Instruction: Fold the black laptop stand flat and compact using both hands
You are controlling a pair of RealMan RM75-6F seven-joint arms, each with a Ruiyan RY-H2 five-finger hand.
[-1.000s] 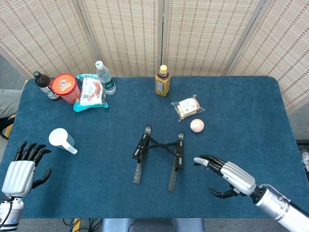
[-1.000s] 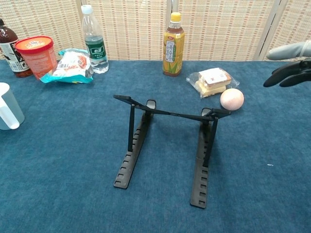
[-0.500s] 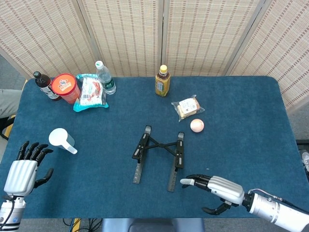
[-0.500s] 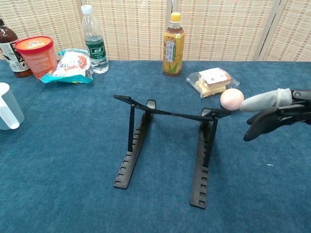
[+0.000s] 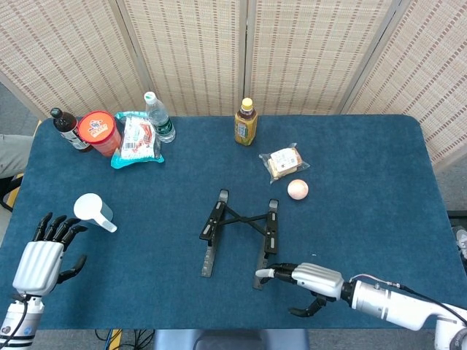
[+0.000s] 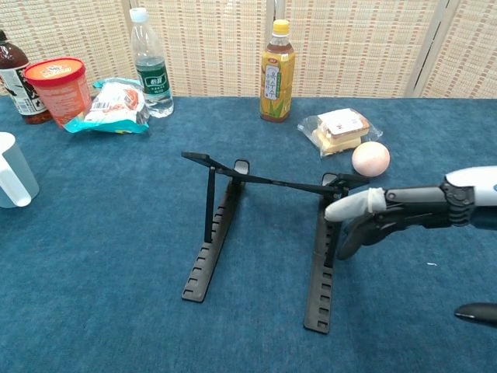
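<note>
Chest view: laptop stand (image 6: 268, 225) beside right robot hand (image 6: 396, 214).

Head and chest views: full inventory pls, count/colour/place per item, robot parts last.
laptop stand: 1, black, table centre, still unfolded
table: 1, blue cloth top
dark bottle: 1, brown, far left corner
tub: 1, red, beside dark bottle
snack bag: 1, teal and white, right of tub
water bottle: 1, clear, right of snack bag
tea bottle: 1, amber, yellow cap, far centre
wrapped sandwich: 1, clear wrap, right of centre
ball: 1, pinkish, near sandwich
cup: 1, white, left
left hand: open, near left edge
right hand: open, fingers at stand's right rail
</note>
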